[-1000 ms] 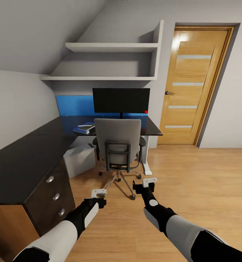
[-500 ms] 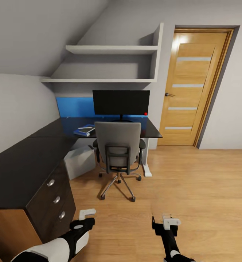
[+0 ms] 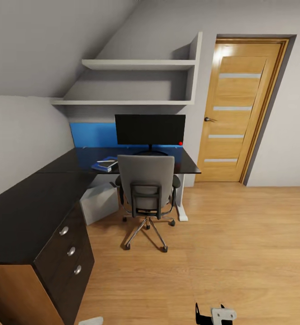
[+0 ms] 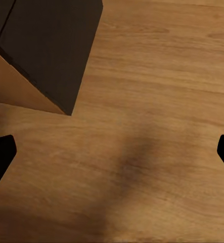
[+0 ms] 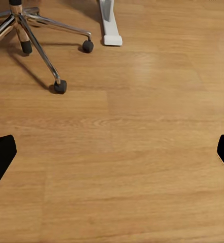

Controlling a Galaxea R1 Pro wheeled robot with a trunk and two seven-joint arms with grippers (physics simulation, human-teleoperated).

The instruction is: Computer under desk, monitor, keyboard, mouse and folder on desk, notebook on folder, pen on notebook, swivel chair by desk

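Head view: black L-shaped worktop [image 3: 28,212] fills lower left; swivel chair [image 3: 146,189] centre, monitor [image 3: 150,129] behind, computer [image 3: 98,201] beneath, folder [image 3: 104,164] centre-left. Right gripper [image 5: 112,152] and left gripper [image 4: 112,152] both spread wide above floor [image 3: 240,243].

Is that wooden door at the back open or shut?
Shut. The door sits flat and square inside its frame, with no gap showing around it.

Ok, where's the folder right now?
In the head view the folder lies on the desk, left of the swivel chair backrest and in front of the monitor, under the notebook.
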